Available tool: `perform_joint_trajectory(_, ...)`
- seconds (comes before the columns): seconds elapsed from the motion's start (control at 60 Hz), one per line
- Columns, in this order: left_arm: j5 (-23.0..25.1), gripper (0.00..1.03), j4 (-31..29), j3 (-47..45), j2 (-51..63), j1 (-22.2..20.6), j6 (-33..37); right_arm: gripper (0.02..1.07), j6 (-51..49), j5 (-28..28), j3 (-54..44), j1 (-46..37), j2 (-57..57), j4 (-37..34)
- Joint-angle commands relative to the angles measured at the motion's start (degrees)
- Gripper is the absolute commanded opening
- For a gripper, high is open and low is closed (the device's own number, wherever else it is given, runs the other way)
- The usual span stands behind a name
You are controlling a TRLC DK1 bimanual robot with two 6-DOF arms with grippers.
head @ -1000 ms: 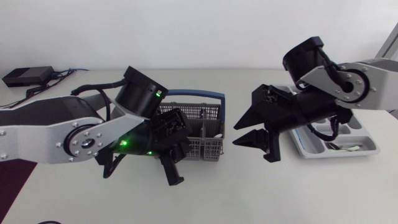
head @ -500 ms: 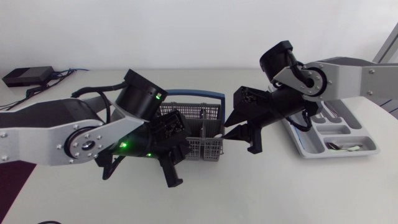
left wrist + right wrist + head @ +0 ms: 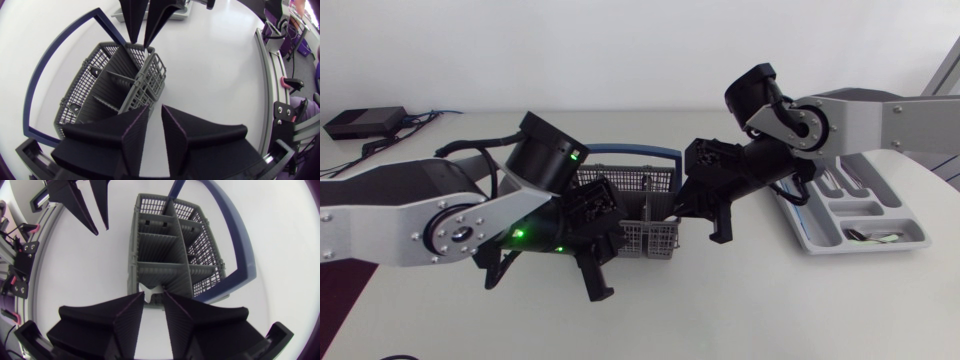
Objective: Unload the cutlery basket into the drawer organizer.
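Note:
The grey cutlery basket [image 3: 620,190] with a blue handle [image 3: 630,152] stands mid-table. My left gripper [image 3: 594,252] sits at its front left; its fingers [image 3: 135,130] stand a narrow gap apart at the basket's corner [image 3: 145,97], with nothing between them. My right gripper [image 3: 688,208] is at the basket's right end. There its fingertips [image 3: 137,305] stand open at a white utensil [image 3: 151,291] poking out of the end compartment [image 3: 160,277]. The white drawer organizer [image 3: 910,238] lies at the right, with some cutlery in it.
A black box [image 3: 365,122] with cables sits at the back left of the table. The blue handle arches over the basket's far side [image 3: 235,235]. The two grippers face each other across the basket.
My right arm has swung left from the organizer to the basket's right end, and its fingers have narrowed but are not yet closed on the white utensil. The left arm has not moved.

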Motion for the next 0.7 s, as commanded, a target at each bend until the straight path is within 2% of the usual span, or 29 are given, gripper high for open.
perform_joint_trajectory(0.0, 0.32, 0.22, -0.28, -1.8, -0.01, -0.02, 1.24, 0.32, -1.52, 0.74, 0.81, 0.69, 1.24, 0.35)
perform_joint_trajectory(0.25, 0.76, 0.22, -0.28, -2.07, -0.36, 0.16, 1.33, 0.32, -2.22, 1.26, 0.46, 1.3, 1.41, -0.35)
perform_joint_trajectory(0.683, 1.38, 0.22, -0.28, -2.24, -0.71, 0.16, 1.33, 0.32, -5.3, 7.59, 0.9, 3.94, 3.87, -0.53)
